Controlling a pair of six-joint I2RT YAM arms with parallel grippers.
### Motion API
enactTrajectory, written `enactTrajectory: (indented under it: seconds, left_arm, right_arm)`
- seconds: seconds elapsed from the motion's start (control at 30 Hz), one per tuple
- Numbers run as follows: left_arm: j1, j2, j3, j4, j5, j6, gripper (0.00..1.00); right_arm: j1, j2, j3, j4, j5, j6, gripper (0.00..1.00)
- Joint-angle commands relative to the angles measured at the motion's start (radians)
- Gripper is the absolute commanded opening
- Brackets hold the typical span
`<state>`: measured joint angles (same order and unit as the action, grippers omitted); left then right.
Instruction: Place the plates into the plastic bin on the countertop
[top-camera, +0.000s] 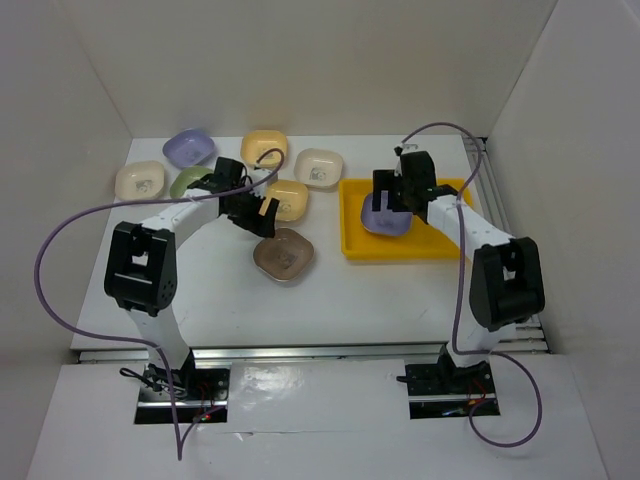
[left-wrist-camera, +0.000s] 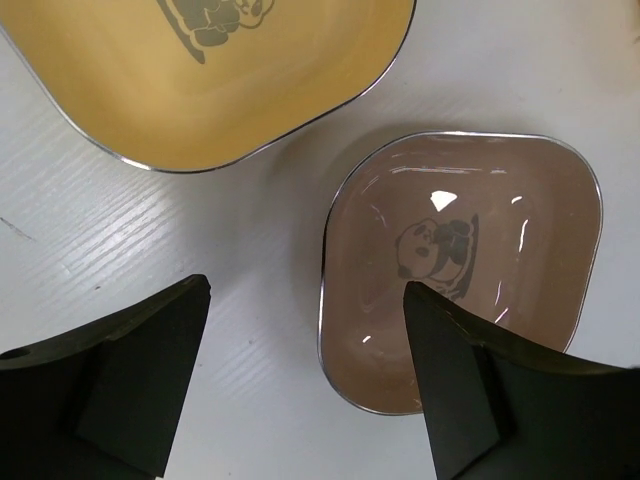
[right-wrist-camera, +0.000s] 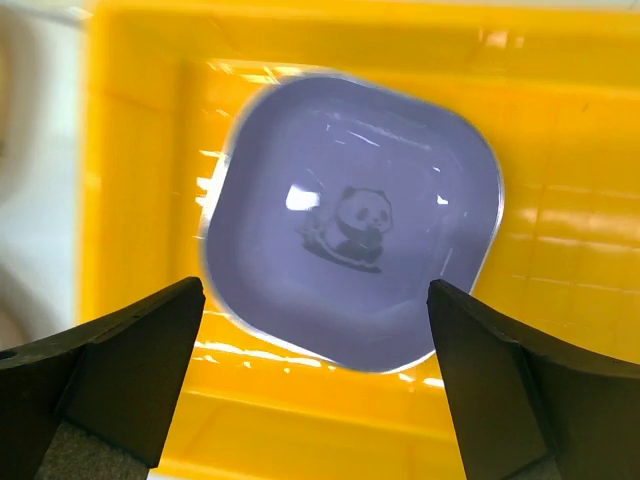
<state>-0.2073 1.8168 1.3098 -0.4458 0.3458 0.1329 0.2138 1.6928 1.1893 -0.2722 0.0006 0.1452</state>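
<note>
From where I stand, the bright yellow plastic bin (top-camera: 440, 243) sits on the right side of the white worktop (top-camera: 380, 300). It holds one lavender plate (right-wrist-camera: 350, 250), which lies toward the bin's left end, face up, with a small panda mark at its centre.

The right pincer (right-wrist-camera: 312, 288) hangs directly over that plate. Its jaws are spread wide, one to either side, and they grip nothing.

The other plates are out on the worktop, left of the bin. A mauve-brown plate (left-wrist-camera: 460, 270), also marked with a panda, lies nearest the arms. A yellow plate (left-wrist-camera: 220, 80) lies just beyond it, close by but not touching.

The left pincer (left-wrist-camera: 307, 285) hovers low over these two with its jaws apart and holding nothing. In the wrist view one finger (left-wrist-camera: 455, 390) crosses in front of the brown plate's bowl, while the other sits over bare worktop, so the plate's near-left rim falls between them. I cannot tell whether that finger touches the plate.

Further back are a cream plate (top-camera: 320, 167) near the bin's far left corner, a far yellow plate (top-camera: 264, 148) and a second lavender plate (top-camera: 188, 147). At the left side are a second cream plate (top-camera: 140, 180) and a pale green plate (top-camera: 186, 184), which is partly hidden behind the left arm.
</note>
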Motion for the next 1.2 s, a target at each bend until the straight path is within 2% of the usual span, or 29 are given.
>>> enactTrajectory:
  seconds: [0.0,0.17,0.27,0.4,0.43,0.57,0.63,0.67,0.7,0.8,0.97,1.17]
  left_arm:
    - [-0.02,0.025,0.003,0.05,0.033,0.031,0.91]
    - [-0.029,0.065,-0.006,0.07,0.001,0.031,0.84]
    - [-0.029,0.078,-0.006,0.079,0.001,0.031,0.73]
    - [-0.029,0.102,-0.017,0.088,-0.019,0.031,0.72]
    - [-0.029,0.113,-0.017,0.088,-0.019,0.04,0.68]
    - [-0.029,0.124,-0.03,0.068,-0.033,0.04,0.3]
    - [-0.029,0.124,-0.043,0.068,-0.033,0.053,0.25]
    - [-0.029,0.113,-0.052,0.068,-0.033,0.053,0.15]
    - [-0.029,0.113,-0.052,0.056,-0.033,0.053,0.0]
    - [-0.029,0.041,-0.078,0.03,-0.024,0.062,0.0]
    - [-0.029,-0.118,-0.107,0.007,0.011,0.034,0.0]
    - [-0.052,-0.197,-0.02,-0.093,0.062,0.025,0.0]
  right_arm:
    - [0.039,-0.152,0.058,0.05,0.1,0.008,1.0]
    - [0.093,-0.272,0.038,0.028,0.11,0.008,1.0]
    - [0.122,-0.318,0.029,0.007,0.131,0.008,1.0]
    - [0.148,-0.361,0.004,0.007,0.122,0.008,1.0]
    - [0.163,-0.361,-0.006,0.016,0.112,0.008,1.0]
    - [0.22,-0.361,-0.017,0.016,0.133,-0.01,1.0]
    - [0.251,-0.361,-0.026,0.016,0.142,-0.01,1.0]
    - [0.26,-0.361,-0.036,0.028,0.142,-0.01,1.0]
    - [0.277,-0.361,-0.036,0.028,0.142,-0.001,1.0]
    - [0.343,-0.352,-0.045,0.063,0.078,0.011,1.0]
    - [0.482,-0.299,-0.075,0.149,0.101,0.066,1.0]
    - [0.59,-0.177,-0.053,0.208,0.091,0.045,1.0]
